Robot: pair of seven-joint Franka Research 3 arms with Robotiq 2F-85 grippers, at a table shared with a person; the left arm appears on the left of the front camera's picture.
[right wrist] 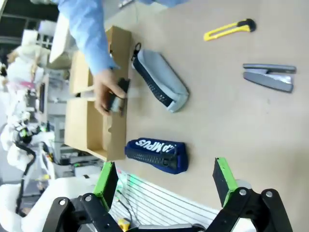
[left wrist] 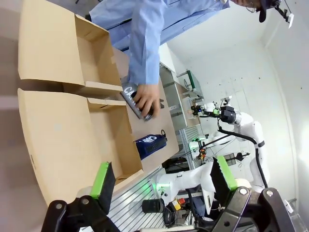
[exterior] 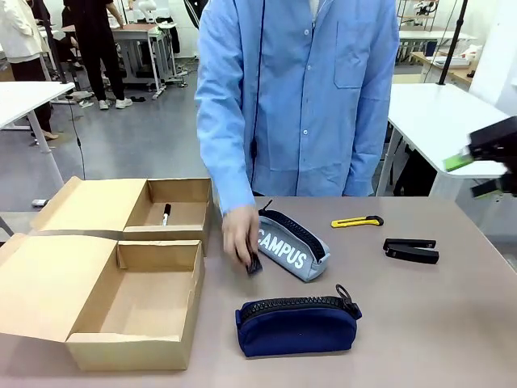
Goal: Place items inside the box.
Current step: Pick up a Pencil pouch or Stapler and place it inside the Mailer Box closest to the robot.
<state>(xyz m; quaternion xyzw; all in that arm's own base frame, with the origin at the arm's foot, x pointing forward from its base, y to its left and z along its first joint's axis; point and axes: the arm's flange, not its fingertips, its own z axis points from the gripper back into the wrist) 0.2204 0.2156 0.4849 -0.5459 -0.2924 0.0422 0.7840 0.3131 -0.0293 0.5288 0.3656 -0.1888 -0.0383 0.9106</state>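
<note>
The open cardboard box stands at the table's left, with a black marker pen lying in its far compartment. The person's hand holds a small black thing beside the grey "CAMPUS" pouch. In front of it lies the navy pouch. The yellow utility knife and black stapler rest to the right. My right gripper hovers open at the right edge, the navy pouch beyond its fingertips in its wrist view. My left gripper is open and empty, high up and off to the side of the box.
The person in a blue shirt stands at the far edge, arm reaching over the table's middle. Bare tabletop lies around the stapler and knife. The box's lid flaps spread to the left.
</note>
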